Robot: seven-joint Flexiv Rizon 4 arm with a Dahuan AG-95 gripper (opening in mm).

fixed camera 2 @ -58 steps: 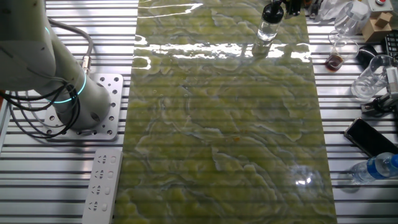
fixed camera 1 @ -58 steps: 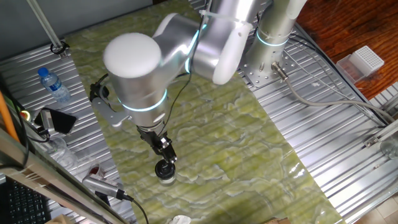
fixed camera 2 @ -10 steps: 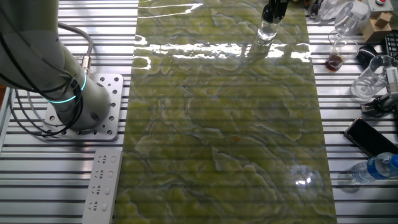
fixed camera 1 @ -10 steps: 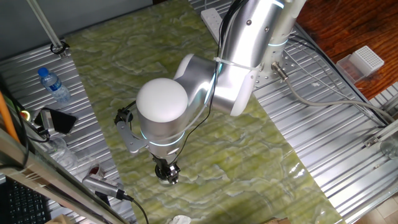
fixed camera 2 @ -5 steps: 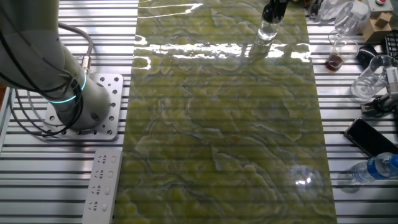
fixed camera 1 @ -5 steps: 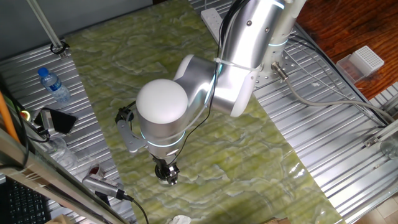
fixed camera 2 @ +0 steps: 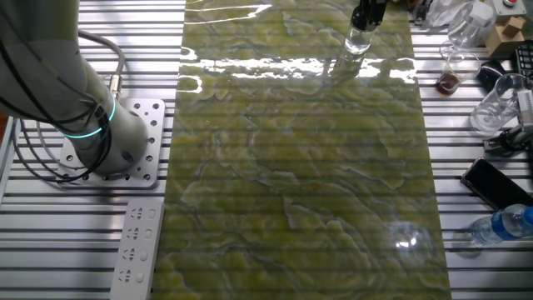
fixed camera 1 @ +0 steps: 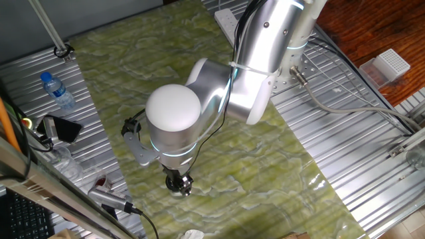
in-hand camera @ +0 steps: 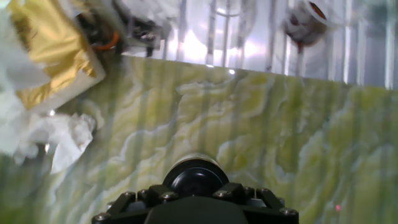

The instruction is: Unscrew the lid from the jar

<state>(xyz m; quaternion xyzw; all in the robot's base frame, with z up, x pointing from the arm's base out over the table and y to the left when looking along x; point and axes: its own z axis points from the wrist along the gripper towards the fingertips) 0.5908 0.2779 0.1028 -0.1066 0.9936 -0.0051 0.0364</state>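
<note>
The jar [fixed camera 2: 357,39] is small and clear and stands upright on the green marbled mat [fixed camera 2: 300,167], near its edge by the clutter. In one fixed view only a sliver of the jar [fixed camera 1: 178,193] shows below the hand. My gripper [fixed camera 1: 177,182] comes straight down on it, seen also in the other fixed view [fixed camera 2: 365,15]. In the hand view the round black lid [in-hand camera: 196,177] sits between the two dark finger blocks, which press on its sides. The gripper [in-hand camera: 196,194] is shut on the lid.
A water bottle with a blue cap [fixed camera 1: 58,91] and a black phone [fixed camera 1: 63,128] lie on the metal slats beside the mat. Glasses [fixed camera 2: 491,104] and a small glass with red liquid [fixed camera 2: 450,79] stand close to the jar. Crumpled tissue [in-hand camera: 68,134] and a gold packet [in-hand camera: 43,56] lie beyond it.
Since 5.8 s ago the arm came down onto the jar and the gripper closed on the lid. In the last second the wrist turned slightly; the jar stayed in place.
</note>
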